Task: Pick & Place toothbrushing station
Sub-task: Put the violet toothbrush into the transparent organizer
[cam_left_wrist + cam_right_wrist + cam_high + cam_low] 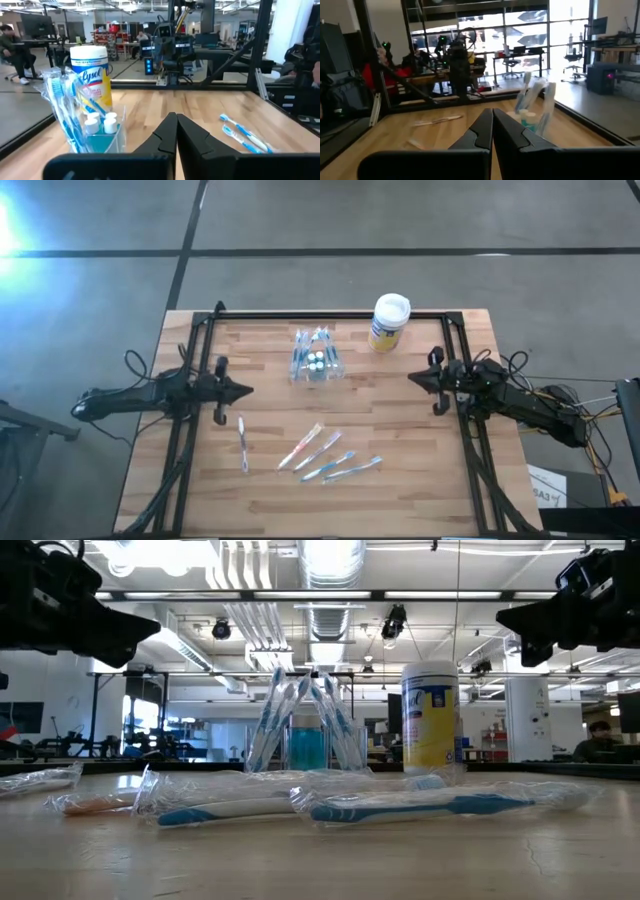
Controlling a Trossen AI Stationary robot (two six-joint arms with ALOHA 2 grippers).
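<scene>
The toothbrushing station (316, 361) is a clear plastic holder with several wrapped toothbrushes leaning in it and blue liquid at its base; it stands on its base at the table's far middle, and shows in the low view (307, 735) and both wrist views (87, 125) (534, 112). My left gripper (248, 391) hangs shut above the table's left side, clear of it. My right gripper (412, 377) hangs shut above the right side, clear of it. Several wrapped toothbrushes (325, 453) lie flat on the table's near middle.
A yellow-and-blue canister with a white lid (389, 321) stands at the far edge, right of the holder. One wrapped toothbrush (243, 443) lies apart at the near left. A black frame (330, 314) runs around the table's far and side edges.
</scene>
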